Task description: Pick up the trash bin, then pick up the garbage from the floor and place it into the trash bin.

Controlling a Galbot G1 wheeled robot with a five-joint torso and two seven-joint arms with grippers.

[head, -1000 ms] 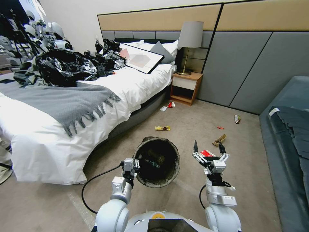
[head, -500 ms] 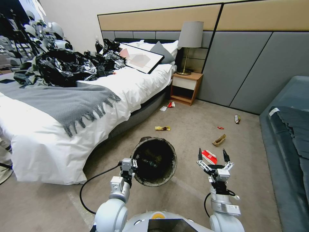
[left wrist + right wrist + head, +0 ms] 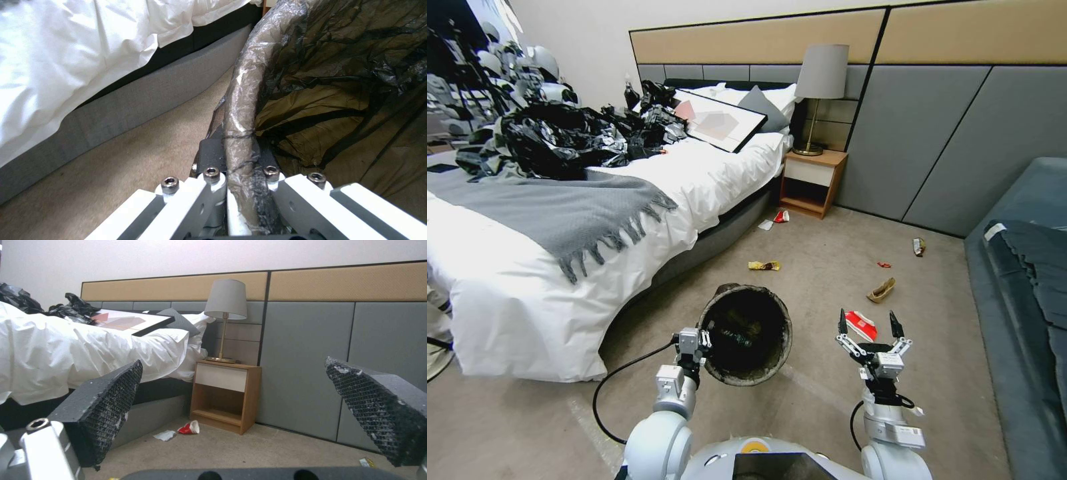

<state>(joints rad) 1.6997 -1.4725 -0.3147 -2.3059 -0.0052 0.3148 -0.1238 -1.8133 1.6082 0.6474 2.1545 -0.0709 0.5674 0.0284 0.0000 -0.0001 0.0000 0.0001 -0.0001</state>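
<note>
My left gripper (image 3: pixel 694 342) is shut on the left rim of the trash bin (image 3: pixel 747 333), which tilts with its black-lined mouth toward me. In the left wrist view the left gripper (image 3: pixel 238 156) clamps the bag-wrapped rim (image 3: pixel 240 106). My right gripper (image 3: pixel 868 325) is open above the carpet, with the red-and-white carton (image 3: pixel 860 325) lying just beyond it. Its pads (image 3: pixel 102 413) stand wide apart with nothing between them. Garbage lies ahead: a yellow wrapper (image 3: pixel 764 265), a tan paper bag (image 3: pixel 881 289), a red scrap (image 3: pixel 884 265), white paper (image 3: pixel 766 225) and a red piece (image 3: pixel 782 216).
The bed (image 3: pixel 560 267) with a pile of black bags (image 3: pixel 560 140) fills the left. A nightstand (image 3: pixel 812 181) and lamp stand against the far wall. A blue-grey sofa (image 3: pixel 1027 300) bounds the right. Another small wrapper (image 3: pixel 919 246) lies near the wall.
My right gripper has drawn back toward me, so the red-and-white carton now shows beyond its fingers. The bin has shifted slightly left with the left gripper.
</note>
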